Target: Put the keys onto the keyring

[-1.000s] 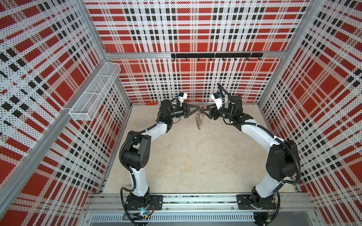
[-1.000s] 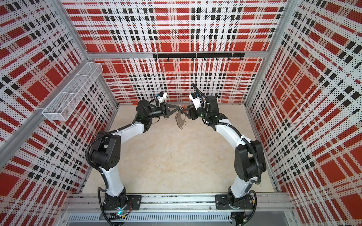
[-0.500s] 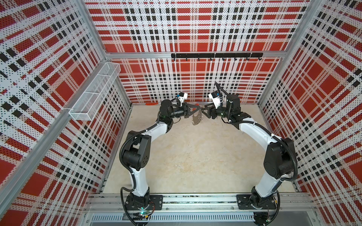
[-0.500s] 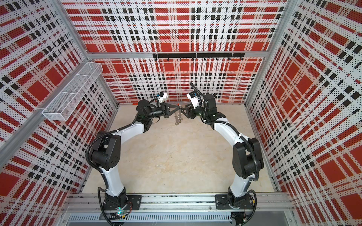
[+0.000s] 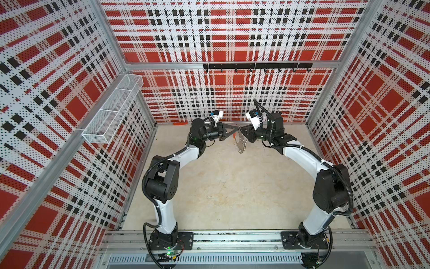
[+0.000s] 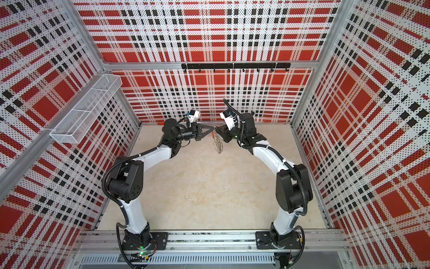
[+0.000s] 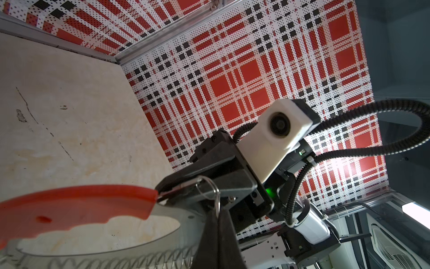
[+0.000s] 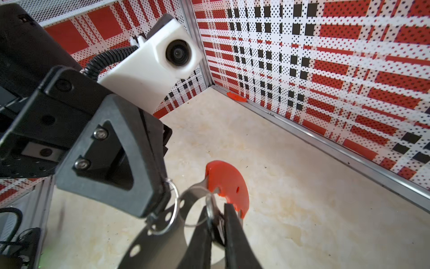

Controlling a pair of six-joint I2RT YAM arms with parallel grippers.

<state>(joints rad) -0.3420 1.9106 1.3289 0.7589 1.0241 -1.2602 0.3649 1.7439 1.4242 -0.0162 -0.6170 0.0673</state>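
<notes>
Both grippers meet above the back middle of the table, and the keyring [image 5: 240,142] [image 6: 218,144] hangs between them in both top views. It is a grey band [image 8: 149,244] with a red segment [image 8: 226,186] [image 7: 76,205] and several split rings [image 7: 116,258] along its rim. My left gripper [image 7: 217,210] [image 5: 237,127] is shut on one silver split ring [image 7: 209,193] of the keyring. My right gripper [image 8: 216,207] [image 5: 242,129] is shut on the keys [image 8: 218,223], a dark tag with a silver ring [image 8: 209,205], just beside the red segment. The key itself is mostly hidden by the jaws.
A white wire basket [image 5: 111,111] hangs on the left wall. A black hook rail [image 5: 256,66] runs along the back wall. A small red piece [image 5: 180,124] [image 8: 236,97] lies on the floor at the foot of the back wall.
My right gripper has closed from open onto the keys at the keyring's top. The keyring hung with its broad face showing half a second ago and still hangs down. The left gripper stayed shut.
</notes>
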